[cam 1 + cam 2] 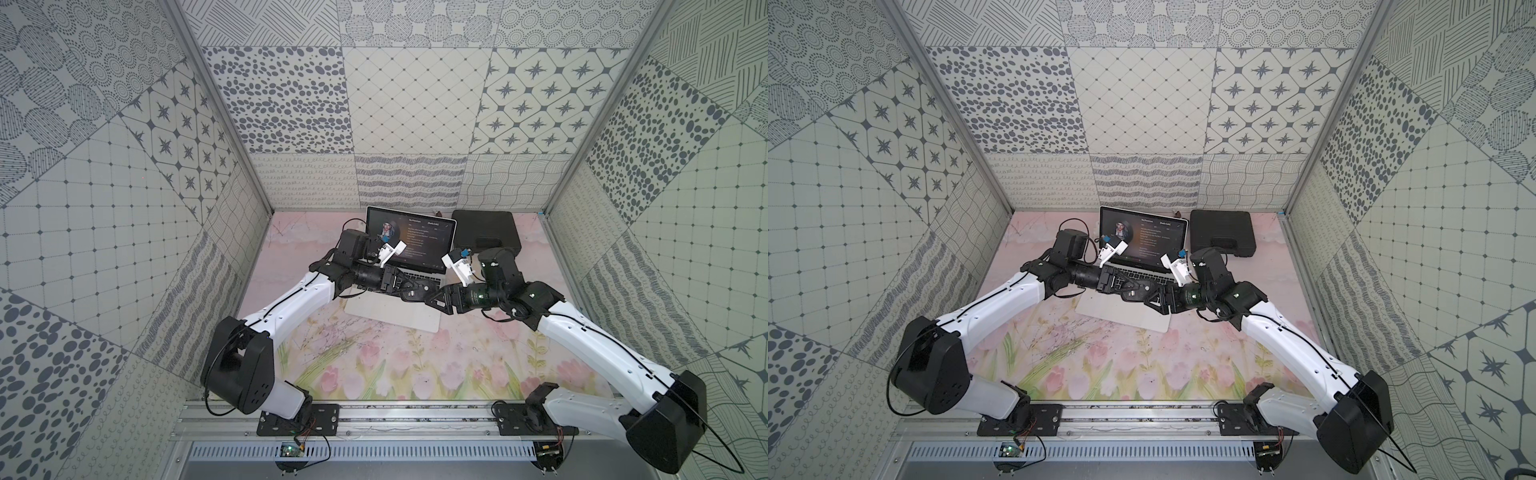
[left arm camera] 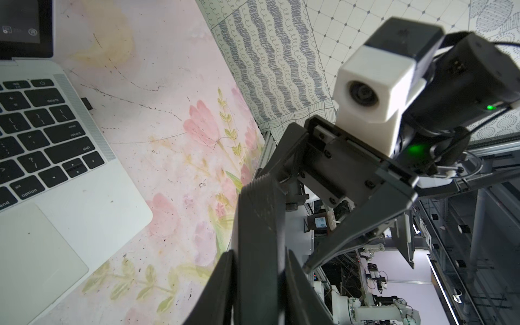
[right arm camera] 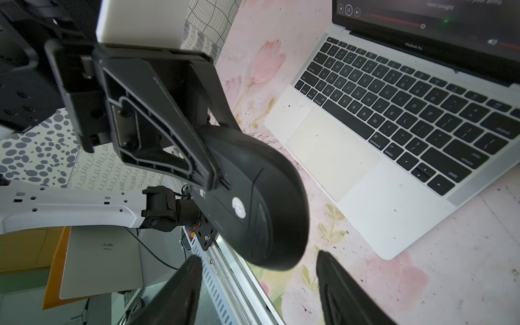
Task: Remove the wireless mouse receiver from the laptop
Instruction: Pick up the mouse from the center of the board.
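Right claw (image 3: pixel 259 257) spread; left claw (image 3: pixel 218 153) pinches mouse (image 3: pixel 261 202); only left wrist view shows receiver (image 2: pixel 86 103) in laptop (image 2: pixel 112 202).

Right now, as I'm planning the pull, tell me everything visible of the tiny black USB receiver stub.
The tiny black USB receiver stub shows only in the left wrist view: a matte, plastic-looking block, plugged into the side edge of the slim silver laptop beside the delete key, jutting out over the pink floral mat. Nothing else touches it.
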